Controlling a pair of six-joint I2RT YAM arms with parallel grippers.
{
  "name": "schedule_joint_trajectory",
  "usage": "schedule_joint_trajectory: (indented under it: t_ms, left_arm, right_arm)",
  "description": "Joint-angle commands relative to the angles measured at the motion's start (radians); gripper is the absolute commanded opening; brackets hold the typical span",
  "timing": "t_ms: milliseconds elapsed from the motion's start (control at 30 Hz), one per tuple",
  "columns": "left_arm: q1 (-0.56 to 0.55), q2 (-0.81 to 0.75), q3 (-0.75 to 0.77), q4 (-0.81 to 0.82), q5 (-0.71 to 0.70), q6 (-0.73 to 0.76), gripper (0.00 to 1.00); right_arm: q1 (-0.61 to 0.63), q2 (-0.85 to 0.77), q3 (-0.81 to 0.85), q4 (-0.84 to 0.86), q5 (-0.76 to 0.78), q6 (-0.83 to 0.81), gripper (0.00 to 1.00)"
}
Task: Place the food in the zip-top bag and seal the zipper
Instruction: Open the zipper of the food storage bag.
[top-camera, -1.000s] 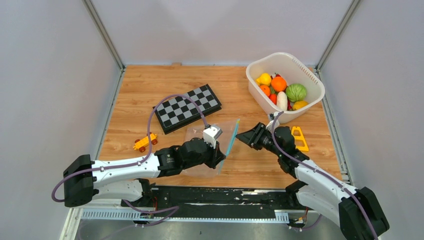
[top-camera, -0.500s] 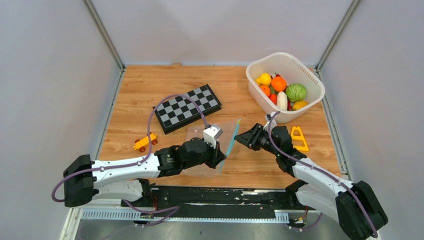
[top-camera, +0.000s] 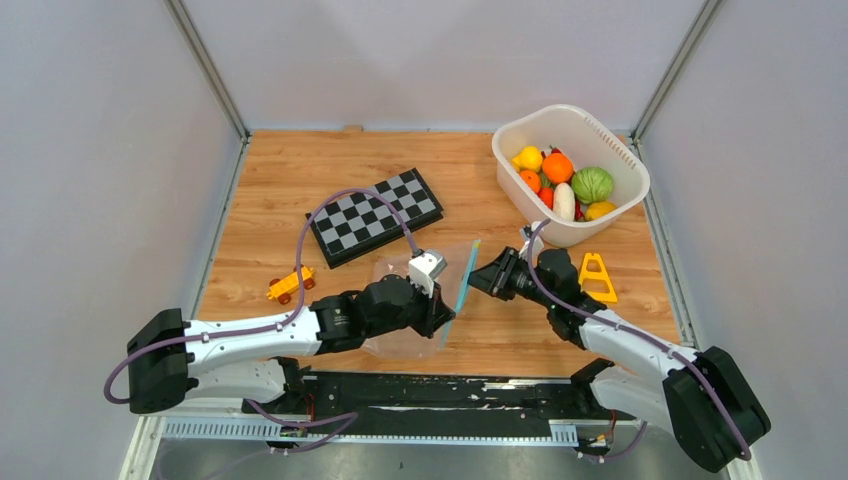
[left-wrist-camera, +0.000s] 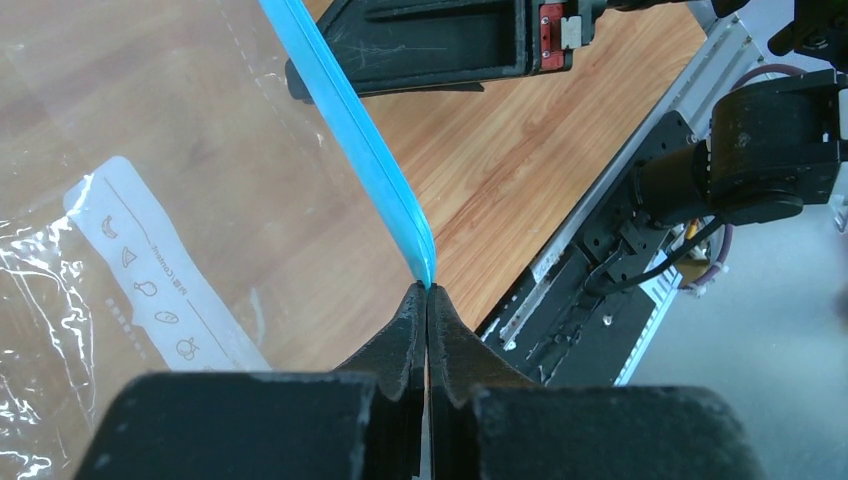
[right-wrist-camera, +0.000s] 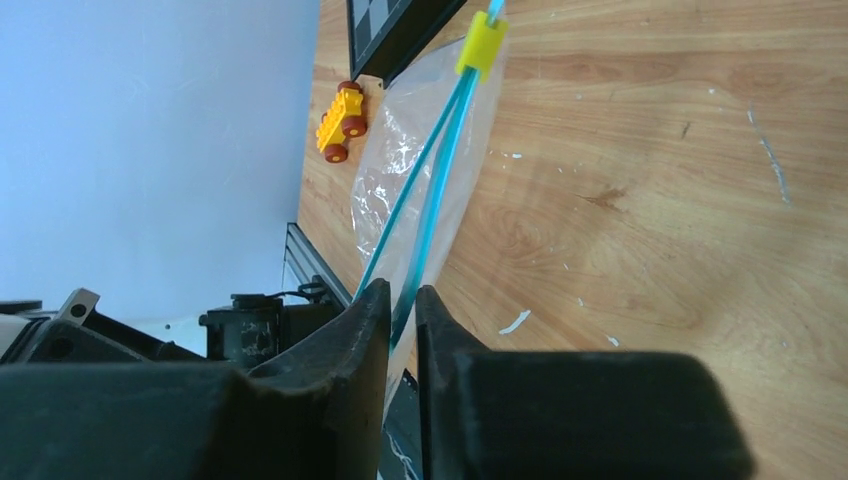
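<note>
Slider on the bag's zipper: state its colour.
The slider is yellow; the right wrist view shows it best.

We see white links (top-camera: 240, 340), black joints (top-camera: 345, 315); purple cables (top-camera: 345, 195) loop behind the black left tool (top-camera: 446, 318) and right tool (top-camera: 475, 280).

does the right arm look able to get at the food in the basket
Probably yes: the food sits in the open-topped basket just beyond the right claw, nothing between. The claw would first have to leave the zipper it straddles.

chessboard (top-camera: 372, 218) just behind bag (left-wrist-camera: 200, 130), basket (top-camera: 566, 108) open-topped
</note>
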Motion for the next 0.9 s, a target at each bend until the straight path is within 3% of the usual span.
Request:
schedule_joint_trajectory:
  t_ms: [0, 67, 200, 233, 300, 533, 867]
  left_arm:
    - [0.002, 0.002, 0.032, 0.042, -0.011, 0.016, 0.01]
    - [0.001, 0.0, 0.033, 0.032, -0.027, 0.011, 0.05]
    - [0.001, -0.012, 0.038, 0.01, -0.056, 0.011, 0.51]
    - [0.001, -0.011, 0.048, 0.004, -0.061, 0.015, 0.59]
    - [0.002, 0.002, 0.086, -0.027, -0.071, 0.035, 0.67]
    - [0.001, 0.109, 0.246, -0.218, -0.144, 0.09, 0.7]
    - [0.001, 0.155, 0.277, -0.325, -0.225, 0.077, 0.56]
  right_arm:
    - [0.008, -0.003, 0.049, 0.072, -0.042, -0.024, 0.08]
    - [0.01, -0.01, 0.058, 0.048, -0.036, -0.038, 0.0]
    - [0.032, -0.031, 0.093, -0.059, 0.011, -0.082, 0.0]
    - [0.04, -0.034, 0.101, -0.075, 0.022, -0.088, 0.0]
    - [0.063, -0.04, 0.116, -0.097, 0.04, -0.096, 0.0]
    - [0.112, -0.058, 0.168, -0.192, 0.114, -0.127, 0.0]
    - [0.122, -0.099, 0.18, -0.239, 0.138, -0.146, 0.0]
